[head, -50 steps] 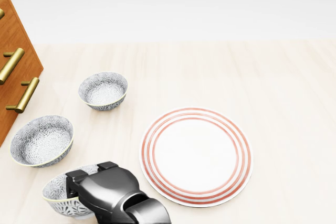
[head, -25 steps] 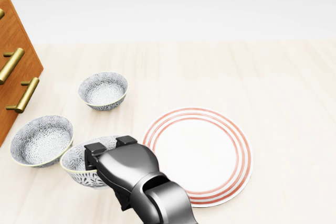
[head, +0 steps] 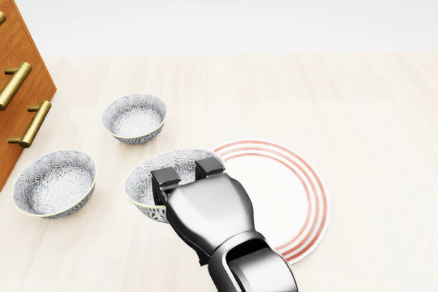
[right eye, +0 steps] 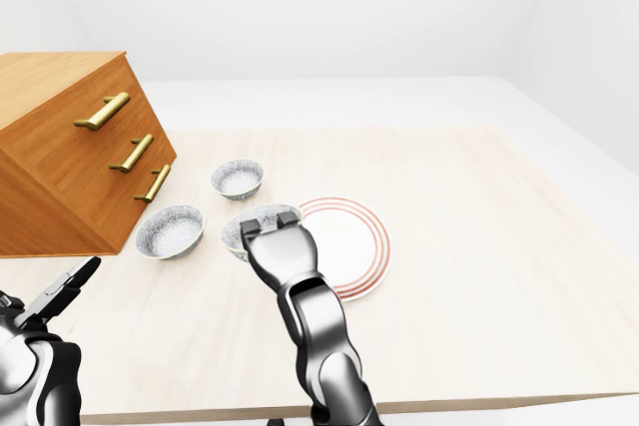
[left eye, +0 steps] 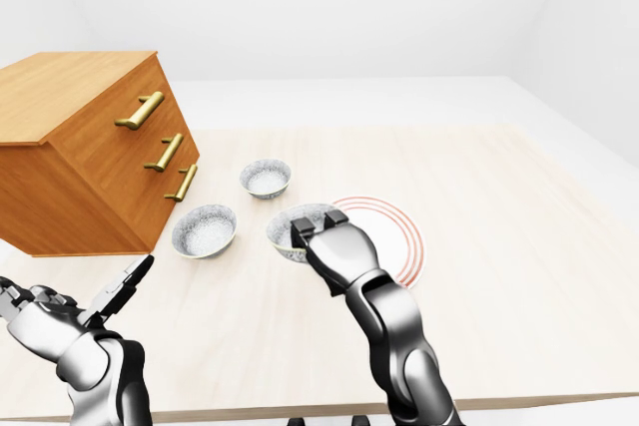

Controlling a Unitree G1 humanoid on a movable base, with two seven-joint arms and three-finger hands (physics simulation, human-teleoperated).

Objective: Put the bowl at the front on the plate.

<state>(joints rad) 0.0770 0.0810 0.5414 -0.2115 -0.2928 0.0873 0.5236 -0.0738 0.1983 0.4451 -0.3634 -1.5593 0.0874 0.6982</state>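
My right hand (head: 188,172) is shut on a grey patterned bowl (head: 171,160), two fingers hooked over the rim nearest me. In the head view the bowl covers the left edge of the white plate with red rings (head: 308,196). Whether the bowl touches the plate or hangs above it I cannot tell. My forearm hides the bowl's near side and part of the plate. My left hand (left eye: 115,291) shows at the bottom left of the left-eye view, fingers spread open, holding nothing, far from the bowls.
Two more patterned bowls stand on the pale wooden table (head: 356,100), one (head: 135,117) at upper left of the plate and one (head: 55,182) at the left. A wooden drawer chest with brass handles (head: 17,87) fills the left edge.
My right hand has carried the bowl from the bottom left of the head view up and to the right, until it overlaps the plate's left edge. The other bowls have not moved.
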